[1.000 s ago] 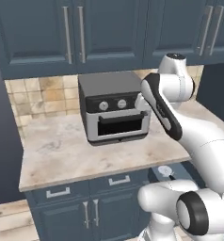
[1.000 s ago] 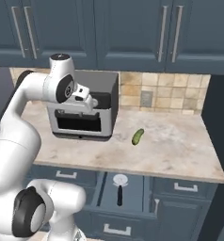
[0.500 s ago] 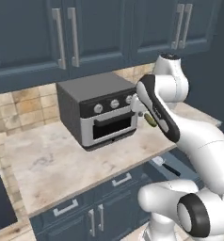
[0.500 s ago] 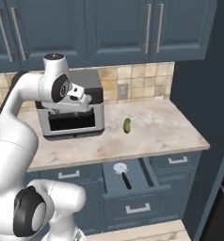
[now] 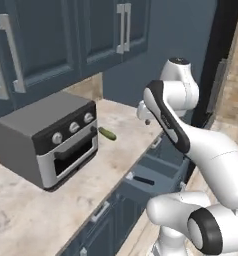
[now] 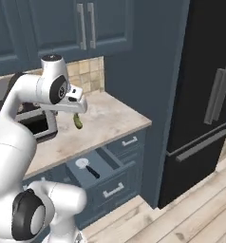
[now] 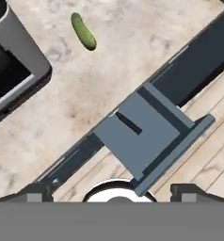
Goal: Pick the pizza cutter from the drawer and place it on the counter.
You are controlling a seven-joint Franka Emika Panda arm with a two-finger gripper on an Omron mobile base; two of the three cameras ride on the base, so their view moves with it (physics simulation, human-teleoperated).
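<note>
Drawer (image 6: 101, 167) pulled out below the counter (image 6: 110, 121) edge, lower centre-left of the right base view; cutter (image 6: 87, 168) lying flat inside, pale wheel toward the counter, black handle running toward the drawer front. In the left base view, same drawer (image 5: 158, 170) open at centre-right, cutter (image 5: 141, 179) near its left end, handle dark against the blue floor. In the hand view, drawer (image 7: 151, 134) slanting across the centre, cutter (image 7: 128, 123) seen as a thin dark bar near its upper left part; wheel hard to make out there.

Gripper (image 6: 78, 100) hanging high above the floor in front of the counter at upper left of the right base view, well apart from the drawer; in the left base view gripper (image 5: 143, 112) at centre, seen against the counter's (image 5: 126, 137) far end. Fingertips (image 7: 38, 193) at the bottom corners of the hand view, set wide apart, nothing between them: spread and empty.

Green vegetable (image 7: 83, 31) lying on the counter (image 7: 109, 70) at upper left of the hand view, clear of the oven (image 5: 46, 137); oven standing on the counter at left of the left base view.
</note>
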